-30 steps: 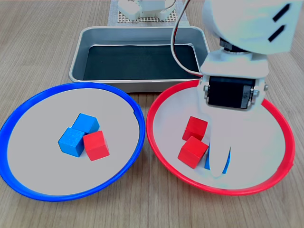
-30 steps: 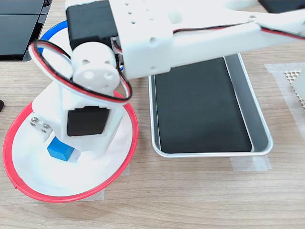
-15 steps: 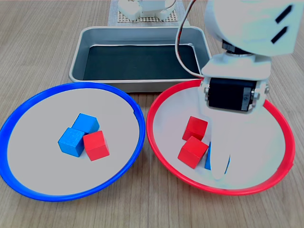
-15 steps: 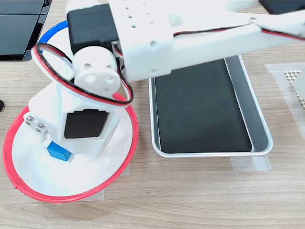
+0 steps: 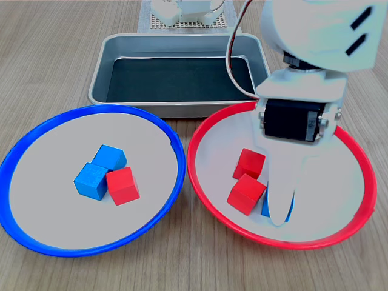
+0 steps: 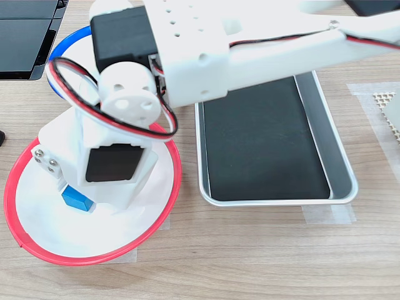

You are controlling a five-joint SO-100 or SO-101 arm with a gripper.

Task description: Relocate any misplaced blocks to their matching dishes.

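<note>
Gripper (image 5: 280,203) reaching down into red-rimmed dish (image 5: 354,225), fingers sitting around blue cube (image 6: 77,199); grip not discernible. Two red cubes (image 5: 247,180) lying just beside fingers.

A rectangular metal tray (image 5: 182,103) with a black bottom sits on the light wood-grain counter (image 5: 54,54); in the second exterior view clear tape (image 6: 328,214) holds the tray's near edge to the counter. A perforated beige mat (image 6: 389,107) lies at the second exterior view's right edge, apart from the tray. A dark flat panel (image 6: 28,34) fills the second exterior view's top left corner.
</note>
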